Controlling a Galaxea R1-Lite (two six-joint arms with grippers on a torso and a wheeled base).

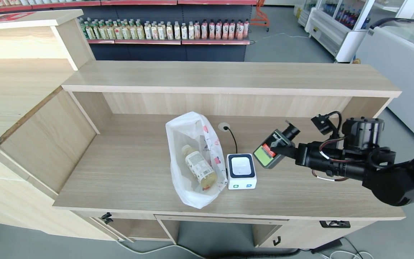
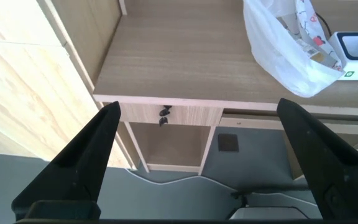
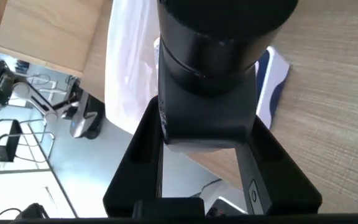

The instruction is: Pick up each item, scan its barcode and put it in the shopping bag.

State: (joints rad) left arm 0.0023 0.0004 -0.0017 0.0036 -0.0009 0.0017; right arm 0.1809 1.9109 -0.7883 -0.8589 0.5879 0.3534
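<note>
Right hand point(image 1: 281, 149) grips a dark pump bottle point(image 1: 264, 155), tilted above the counter point(image 1: 128, 169) at 2 o'clock of the scanner point(image 1: 241, 171), likely to present its barcode. The shopping bag point(image 1: 178, 144), bottle point(image 1: 199, 166) inside, lies at the scanner's 9 o'clock. Left hand point(image 2: 199, 112) hangs spread wide, empty.

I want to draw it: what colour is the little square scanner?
White square scanner, dark blue top frame; clearest in head view.

bottle label point(image 1: 263, 155), print too small
</note>
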